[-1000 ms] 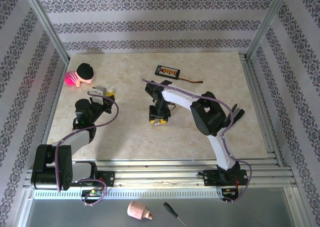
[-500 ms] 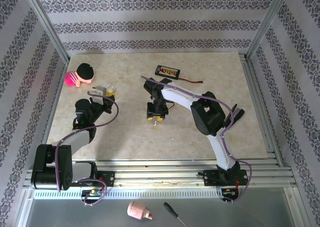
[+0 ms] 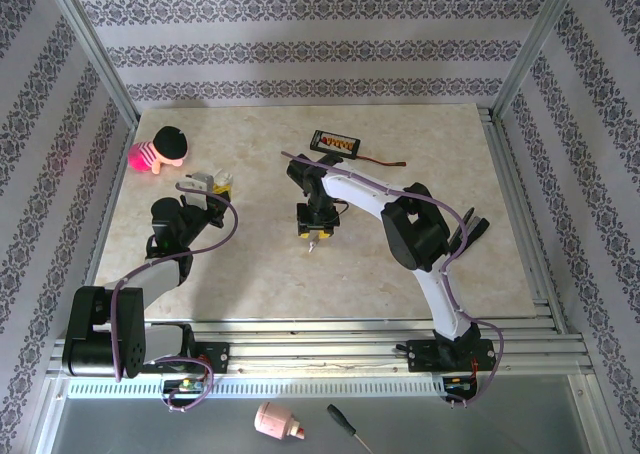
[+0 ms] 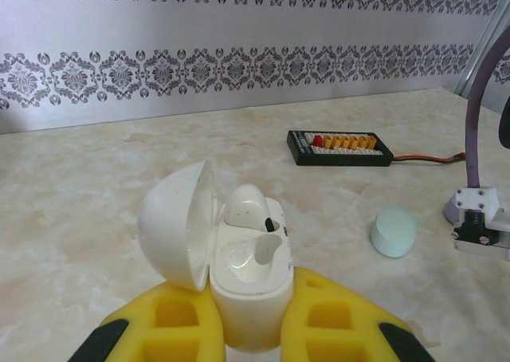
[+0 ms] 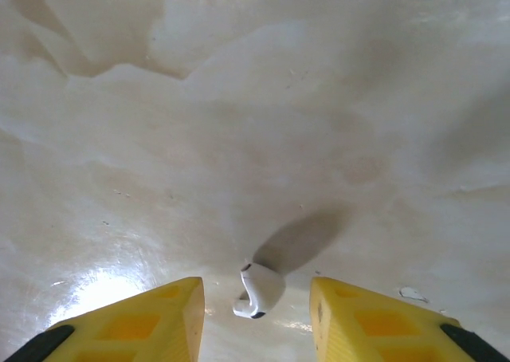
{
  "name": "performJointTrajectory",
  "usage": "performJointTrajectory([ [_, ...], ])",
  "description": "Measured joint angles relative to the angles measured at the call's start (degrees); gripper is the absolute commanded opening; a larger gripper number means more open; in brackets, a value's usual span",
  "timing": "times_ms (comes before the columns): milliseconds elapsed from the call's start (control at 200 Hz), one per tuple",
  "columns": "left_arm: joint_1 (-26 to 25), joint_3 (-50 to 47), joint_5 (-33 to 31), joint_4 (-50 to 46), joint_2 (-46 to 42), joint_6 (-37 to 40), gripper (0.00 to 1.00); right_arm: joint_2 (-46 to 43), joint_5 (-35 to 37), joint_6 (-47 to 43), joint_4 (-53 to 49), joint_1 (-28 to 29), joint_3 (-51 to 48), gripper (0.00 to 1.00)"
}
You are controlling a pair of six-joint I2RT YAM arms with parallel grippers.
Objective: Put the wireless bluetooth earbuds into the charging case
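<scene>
The left yellow-tipped pincer (image 4: 251, 330), out at ten o'clock, is squeezed on a white round plastic case (image 4: 239, 250). The right yellow-tipped pincer (image 5: 255, 302) points down, jaws apart.

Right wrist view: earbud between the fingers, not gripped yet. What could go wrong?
1. The earbud lies loose on the glossy table; the right gripper could flick it away.
2. The charging case in the left gripper has one socket filled; a tilted earbud may miss the free one.

Damask-striped wallpaper walls (image 3: 300, 54); beige marble tabletop (image 3: 250, 274); aluminium frame rails (image 3: 320, 340) at near edge.
</scene>
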Motion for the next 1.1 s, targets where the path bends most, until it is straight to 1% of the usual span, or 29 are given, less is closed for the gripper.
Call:
performJointTrajectory([
  [165,0.0,0.0,0.0,0.0,0.0,0.0,0.0,0.28,-0.42,0.48,0.39,0.28,-0.5,0.36],
  [515,0.0,0.0,0.17,0.35,0.28,0.0,0.0,1.44,-1.77,0.92,1.11,0.63,-0.76,0.37],
  [735,0.0,0.0,0.17,0.68,0.33,0.0,0.0,1.6,-2.69,0.96,1.6,0.63,-1.46,0.34],
  [924,0.0,0.0,0.17,0.85,0.33,0.0,0.0,1.86,-3.02,1.36,1.46,0.61,-1.6,0.3],
  [999,0.0,0.0,0.17,0.85,0.33,0.0,0.0,1.86,-2.97,1.31,1.29,0.59,-1.62,0.26],
  [1019,0.0,0.0,0.17,0.83,0.33,0.0,0.0,1.86,-2.95,1.33,1.29,0.59,-1.62,0.22],
  [1034,0.0,0.0,0.17,0.85,0.33,0.0,0.0,1.86,-2.93,1.31,1.27,0.59,-1.64,0.21],
  [1099,0.0,0.0,0.17,0.85,0.33,0.0,0.0,1.86,-2.64,1.42,1.09,0.48,-1.79,0.2],
])
